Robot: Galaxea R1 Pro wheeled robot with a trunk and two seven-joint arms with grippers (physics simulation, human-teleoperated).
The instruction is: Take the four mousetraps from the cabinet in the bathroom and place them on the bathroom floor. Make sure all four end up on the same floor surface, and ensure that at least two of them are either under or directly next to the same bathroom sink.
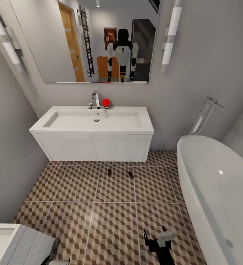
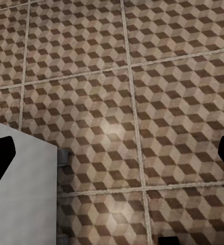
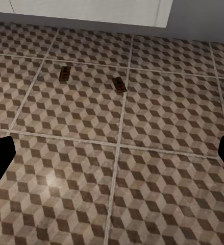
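The bathroom floor [image 1: 99, 217] stretches ahead to the bathroom sink [image 1: 93, 121] at twelve o'clock. Two mousetraps [image 1: 109, 171] [image 1: 130, 174] lie just before its vanity (two remain, I judge). My right gripper [image 1: 159, 241] at five o'clock spreads wide, empty, and my left gripper [image 2: 112, 153] too.

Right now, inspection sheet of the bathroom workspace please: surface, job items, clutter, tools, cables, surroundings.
Surface: cube-pattern bathroom floor, no spills seen.
Job's things: two mousetraps on the floor in front of the sink, left mousetrap, right mousetrap, apart from each other; no others seen.
Clutter: red ball by the tap.
Tools: left tool open, empty; right tool open, empty.
Cables: nothing seen.
Surroundings: bathtub at right, mirror, white unit at lower left.
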